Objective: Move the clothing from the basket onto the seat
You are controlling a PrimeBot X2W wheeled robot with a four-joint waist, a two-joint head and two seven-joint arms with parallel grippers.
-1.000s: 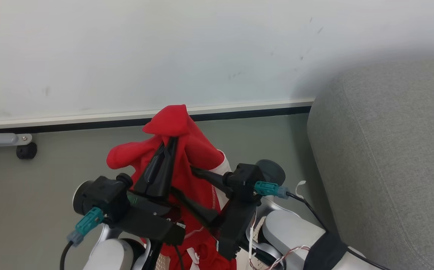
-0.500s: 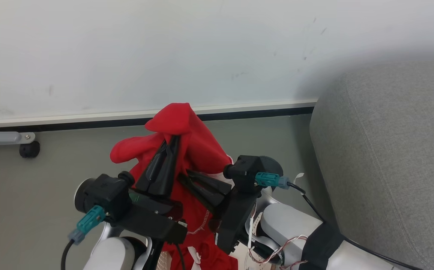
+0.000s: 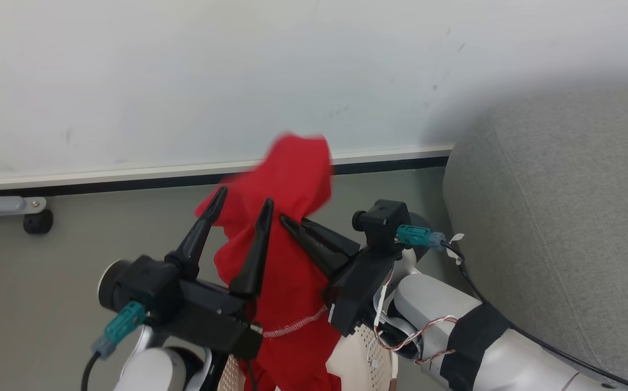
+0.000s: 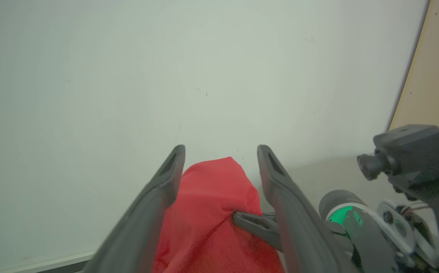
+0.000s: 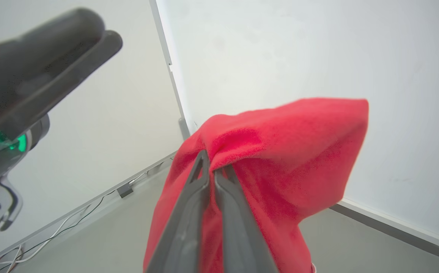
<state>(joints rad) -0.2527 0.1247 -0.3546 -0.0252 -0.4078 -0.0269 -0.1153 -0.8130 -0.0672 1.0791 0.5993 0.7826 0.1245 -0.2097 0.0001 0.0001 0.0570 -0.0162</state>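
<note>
**Red garment held aloft by one closed gripper, near the sofa**

The clothing (image 3: 297,174), a red fabric piece, is held up in the air before a white wall (image 3: 183,81). It is raised above the basket (image 3: 358,355), whose pale perforated side is glimpsed below the arms. A fold near the top is pinched in the right gripper (image 3: 292,220), whose fingers are pressed together on it, so the rest hangs free. The left gripper (image 3: 244,196) is spread wide at the cloth and grips nothing. The seat (image 3: 552,217), a grey sofa, is seen to the right, apart from the garment. A carry across to it is judged to be the step in hand.

Red clothing (image 3: 292,179) — white stitching; grey seat (image 3: 563,217).
</note>
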